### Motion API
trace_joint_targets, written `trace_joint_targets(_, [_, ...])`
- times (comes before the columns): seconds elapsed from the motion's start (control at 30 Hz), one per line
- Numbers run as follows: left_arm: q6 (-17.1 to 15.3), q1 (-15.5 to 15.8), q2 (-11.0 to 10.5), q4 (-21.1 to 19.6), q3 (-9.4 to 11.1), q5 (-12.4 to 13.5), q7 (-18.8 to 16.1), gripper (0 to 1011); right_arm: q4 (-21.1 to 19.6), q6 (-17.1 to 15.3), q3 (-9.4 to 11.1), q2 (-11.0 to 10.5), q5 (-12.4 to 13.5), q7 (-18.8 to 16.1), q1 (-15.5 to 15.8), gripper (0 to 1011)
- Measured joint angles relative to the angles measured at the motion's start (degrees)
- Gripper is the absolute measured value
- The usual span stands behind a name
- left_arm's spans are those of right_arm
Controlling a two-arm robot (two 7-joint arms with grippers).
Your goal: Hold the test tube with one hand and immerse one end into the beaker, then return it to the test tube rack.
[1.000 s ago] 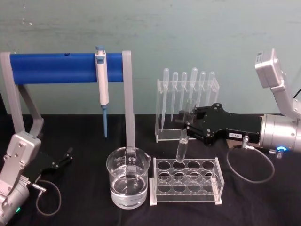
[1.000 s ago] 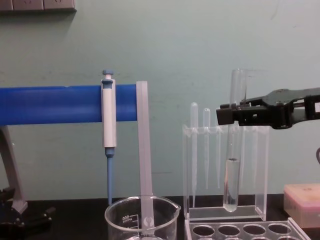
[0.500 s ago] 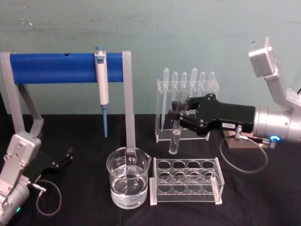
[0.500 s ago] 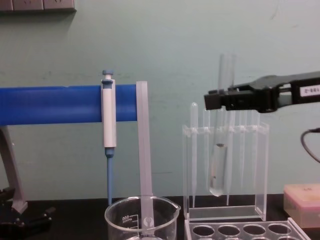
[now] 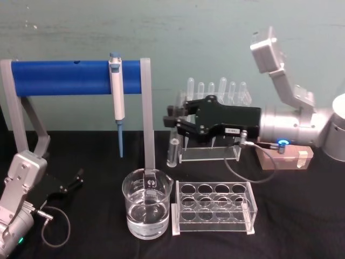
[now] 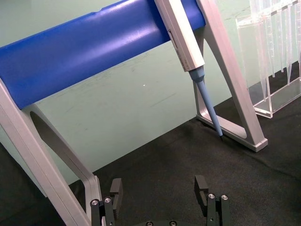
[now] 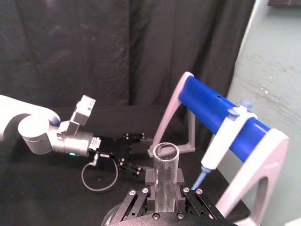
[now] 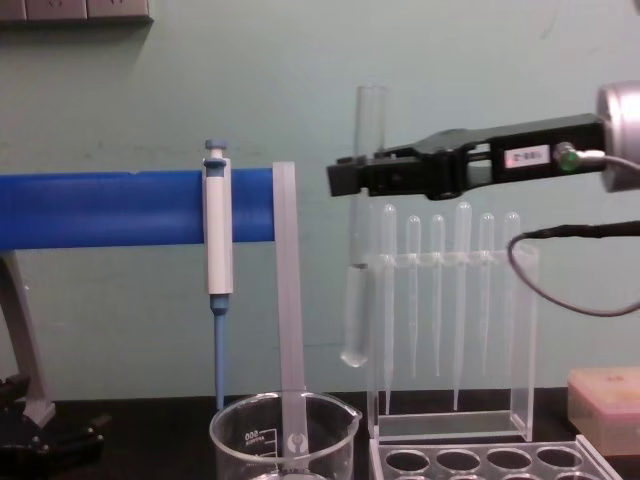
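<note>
In the air near the right side of the beaker [image 8: 283,440], the test tube [image 8: 356,310] hangs upright, clamped in its upper part by my right gripper [image 8: 345,180]. It is out of the rack [image 5: 175,216]; the dipping and the return are not yet done. My left gripper [image 6: 159,186] rests spread open, low on my left.

Open air between the test tube [image 8: 354,300] bottom and the beaker [image 8: 283,432] rim. Tube hangs over the beaker's right edge in the chest view. Grey stand post [image 8: 288,290] rises just left of the tube, behind the beaker. Pipette rack [image 8: 452,320] close behind the right gripper [image 8: 345,178]. Test tube rack [image 5: 213,208] just beside the beaker. Bare black tabletop [image 5: 97,229] between the beaker and the parked left gripper [image 5: 78,179].
</note>
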State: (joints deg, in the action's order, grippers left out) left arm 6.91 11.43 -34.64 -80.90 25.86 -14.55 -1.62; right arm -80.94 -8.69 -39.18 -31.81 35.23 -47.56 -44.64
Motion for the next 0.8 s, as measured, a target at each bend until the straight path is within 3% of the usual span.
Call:
trace_joint_targets(0.4, [0.0, 0.0, 0.0, 0.0, 0.0, 0.0, 0.0, 1000, 4.6, 2.3, -3.0, 4.4, -0.1, -2.1, -1.9, 225])
trace_joint_targets(0.8, [0.0, 0.0, 0.0, 0.0, 0.0, 0.0, 0.0, 1000, 7.9, 4.3, -4.6, 6.0, -0.2, -3.5, -1.0, 226])
